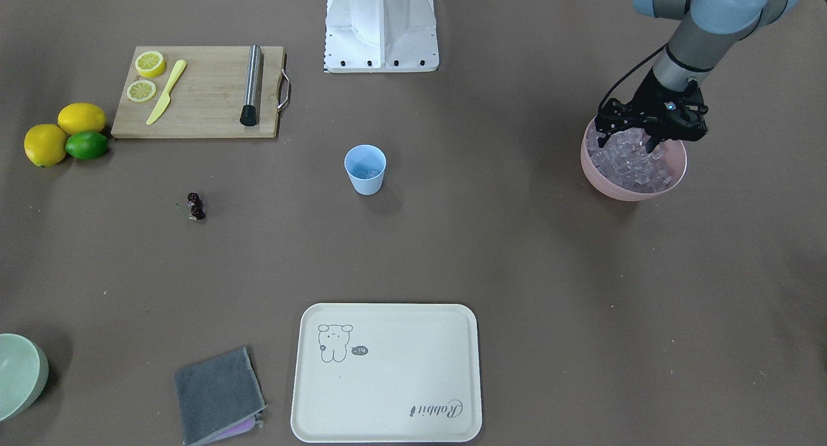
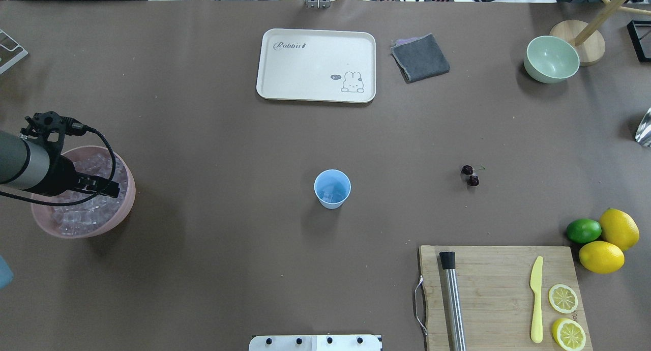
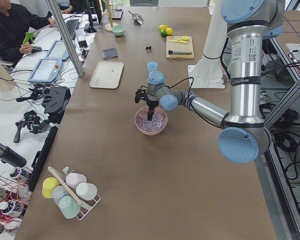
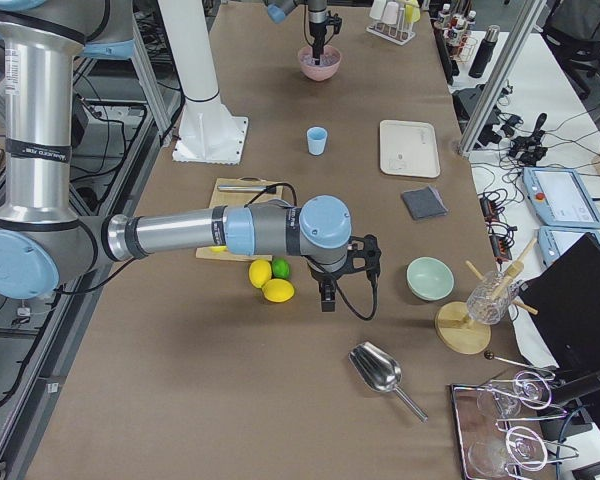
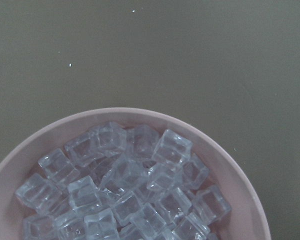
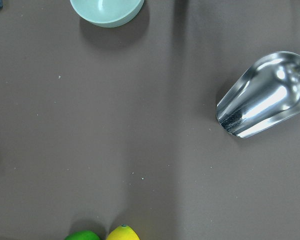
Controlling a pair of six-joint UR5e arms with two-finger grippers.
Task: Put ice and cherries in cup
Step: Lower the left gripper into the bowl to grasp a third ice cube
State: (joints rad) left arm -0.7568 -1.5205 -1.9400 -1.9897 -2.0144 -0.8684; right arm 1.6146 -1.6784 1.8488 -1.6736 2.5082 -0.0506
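Note:
The light blue cup [image 1: 365, 169] stands upright mid-table, also in the overhead view [image 2: 332, 188], with a few ice cubes inside. The cherries [image 1: 195, 206] [image 2: 470, 175] lie on the table, apart from the cup. More ice [image 5: 125, 185] fills a pink bowl [image 1: 636, 194]. My left gripper [image 1: 630, 142] is open just above the ice in that bowl, empty. My right gripper [image 4: 325, 290] shows only in the exterior right view, near the lemons; I cannot tell whether it is open or shut.
A cutting board [image 2: 498, 290] holds a yellow knife, lemon slices and a metal muddler. Two lemons and a lime [image 2: 584, 230] sit beside it. A cream tray [image 2: 316, 65], grey cloth [image 2: 420, 57], green bowl [image 2: 552, 59] and metal scoop [image 6: 265, 95] are further off.

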